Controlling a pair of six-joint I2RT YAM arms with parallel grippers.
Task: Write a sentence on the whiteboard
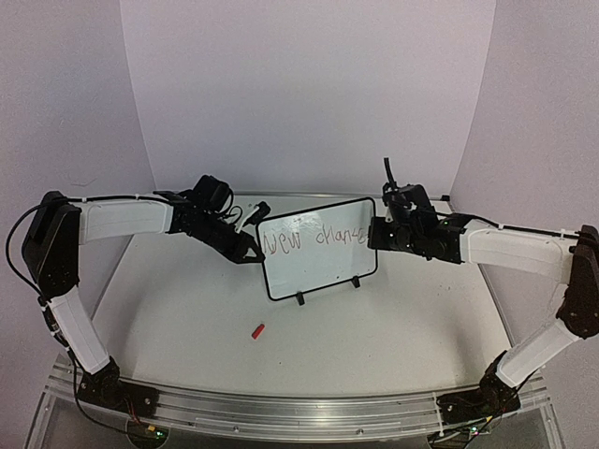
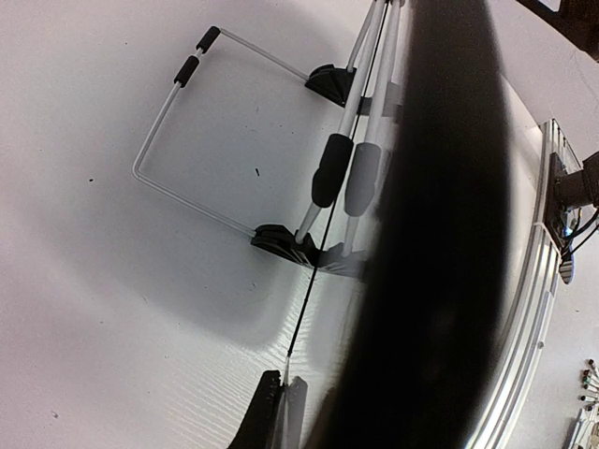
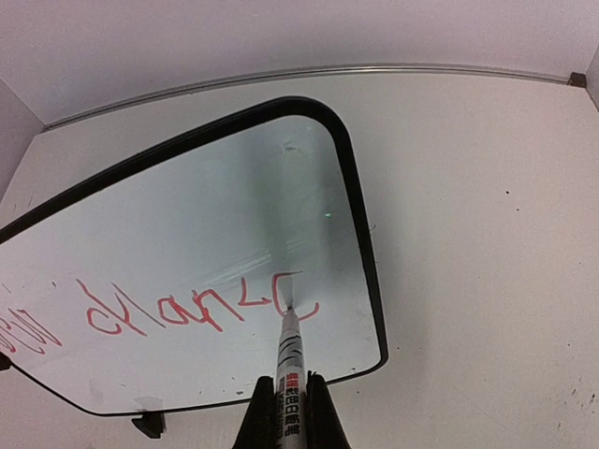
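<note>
Whiteboard [image 1: 318,271] stands propped on its wire stand [image 2: 154,140] toward the far edge of the tabletop [image 1: 187,309], about midway between the left and right edges. The sentence [image 3: 187,313] is only part done: red letters reading roughly "New chanc" run along the upper line, and the lower half is bare. The right pincer [image 3: 288,391] is clamped on a marker [image 3: 289,351], whose tip touches the surface at the end of the last letter, close to the right frame. The left pincer [image 1: 251,247] is together at the board's left edge and looks clamped on the frame, bracing it. I judge the board light and stiff, with a slick face and a stand that would tip or slide under a firm push, so pen pressure should be gentle. The black frame at a side edge is the sound place to hold it, clear of the ink. A small red cap [image 1: 258,330] lies nearer the front edge.
</note>
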